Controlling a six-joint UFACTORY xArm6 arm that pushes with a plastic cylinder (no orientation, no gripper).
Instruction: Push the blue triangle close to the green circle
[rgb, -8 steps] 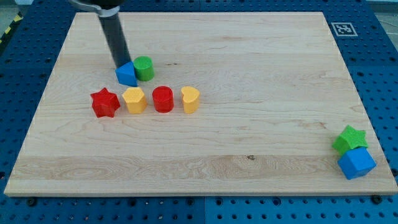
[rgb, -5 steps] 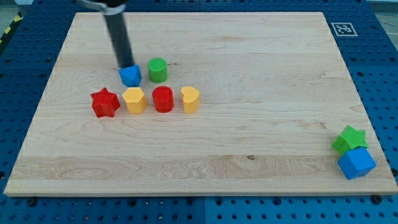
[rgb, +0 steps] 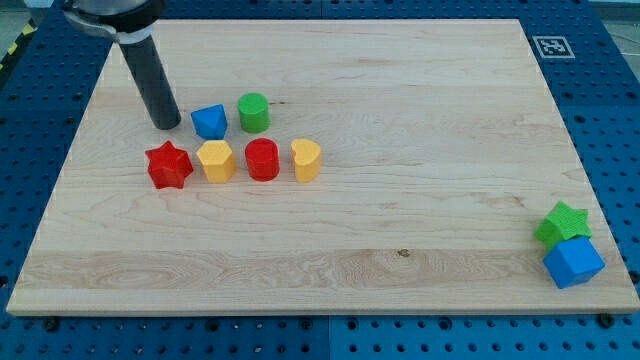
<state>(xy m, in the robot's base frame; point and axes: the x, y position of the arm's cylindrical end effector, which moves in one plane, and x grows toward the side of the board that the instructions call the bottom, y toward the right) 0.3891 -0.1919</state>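
Tip: the tip (rgb: 166, 126) rests on the board (rgb: 400, 220), bare, touching no block.
Tip vs. blocks: it stands just to the view's left of the blue triangle (rgb: 209, 122), with a small gap, and above the red star (rgb: 168, 165).
Blue triangle: near the green circle (rgb: 253, 113), a narrow strip of wood between them.
Row below: red star, yellow hexagon (rgb: 215, 160), red cylinder (rgb: 262, 159), yellow heart (rgb: 306, 159).
Far corner: green star (rgb: 562, 223) and blue cube (rgb: 573, 261), touching.
Step, judged: lined up behind the triangle; goal nearly met.
Next move: a short straight push toward the view's right, gentle so the circle is not knocked away.
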